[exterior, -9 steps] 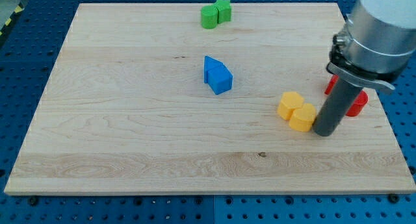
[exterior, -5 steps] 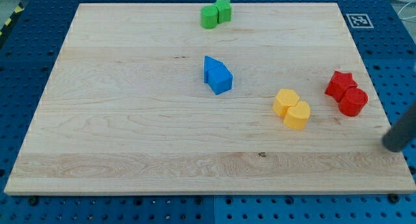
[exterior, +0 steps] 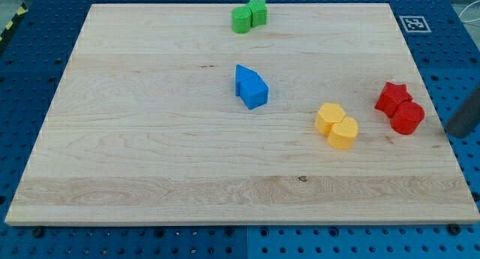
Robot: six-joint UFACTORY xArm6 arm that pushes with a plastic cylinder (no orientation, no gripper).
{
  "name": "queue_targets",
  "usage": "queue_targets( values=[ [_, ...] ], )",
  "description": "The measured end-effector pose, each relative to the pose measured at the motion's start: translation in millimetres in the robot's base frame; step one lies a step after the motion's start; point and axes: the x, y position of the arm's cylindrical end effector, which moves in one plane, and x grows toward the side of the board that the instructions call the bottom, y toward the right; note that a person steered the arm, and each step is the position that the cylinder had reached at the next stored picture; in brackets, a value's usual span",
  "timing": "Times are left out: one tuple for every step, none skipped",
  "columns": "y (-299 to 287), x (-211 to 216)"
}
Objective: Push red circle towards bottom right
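Red circle point(exterior: 408, 118) sits near the 3 o'clock edge of the wooden table point(exterior: 150, 161), touching the red star point(exterior: 391, 97), which lies against it at about its 11 o'clock. My tip point(exterior: 456, 131) shows at the view's right edge, just off the board, at roughly 3 to 4 o'clock from the circle and clear of it. There are no fingers on this rig, only the bare rod, so nothing is gripped or held.

The circle looks like a small, rigid, light block with a smooth curved wall; I judge it will slide readily on the wood but tend to roll off a push that is off-centre. No hold can be taken, so contact should fall on its 10 to 11 o'clock side, driving toward 4 to 5 o'clock. The star crowds that face, so my tip would have to come in between them or push on the star.

Well apart lie two touching yellow blocks point(exterior: 337, 125), two touching blue blocks point(exterior: 250, 87) near centre, and two touching green blocks point(exterior: 248, 16) at 12 o'clock.
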Motion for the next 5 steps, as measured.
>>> queue_targets(
  values=[
    [-2,-5],
    [-16,-16],
    [-31,-23],
    [-43,-27],
    [-58,-40]
  ],
)
